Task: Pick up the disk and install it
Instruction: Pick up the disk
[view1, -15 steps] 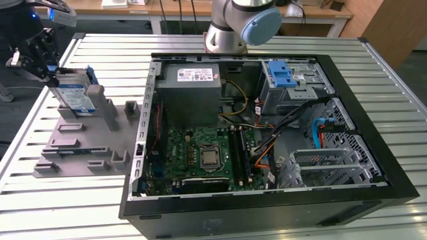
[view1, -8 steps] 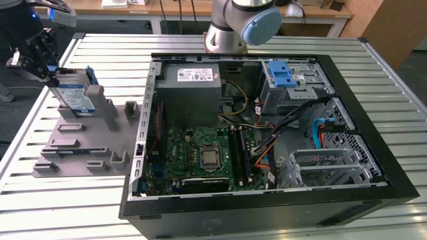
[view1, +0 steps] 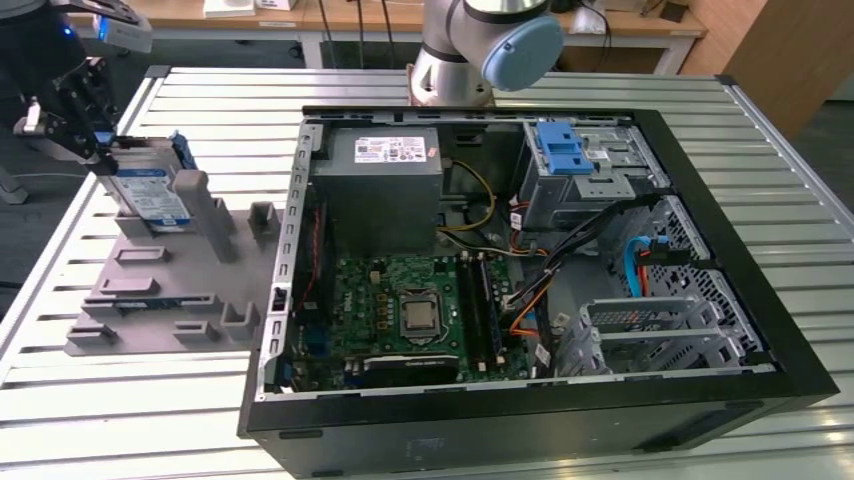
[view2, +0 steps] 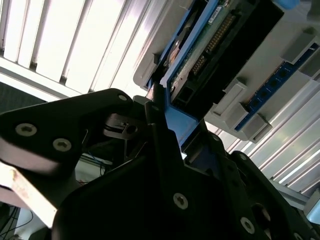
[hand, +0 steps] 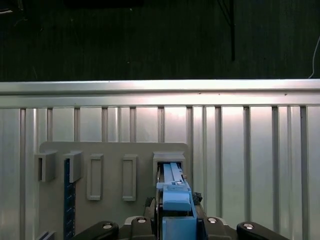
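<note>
Plainly, the jaws of the gripper (view1: 99, 152) are closed on the disk (view1: 144, 195), whose blue carrier frame is clamped between the black fingers (view2: 155, 115) in the second wrist view. The disk is held upright and slightly tilted at one end of the grey holder plate (view1: 147, 300). Its lower edge is seated in a slot of that plate. A dark blue strip (hand: 68, 200) is lodged in another slot of the plate. Just beside the plate, toward the exterior view's right, an opened computer case (view1: 787, 340) is laid on the slatted metal table (view1: 174, 420). Farthest from the plate, behind the case, the arm's base (view1: 461, 60) is mounted.
</note>
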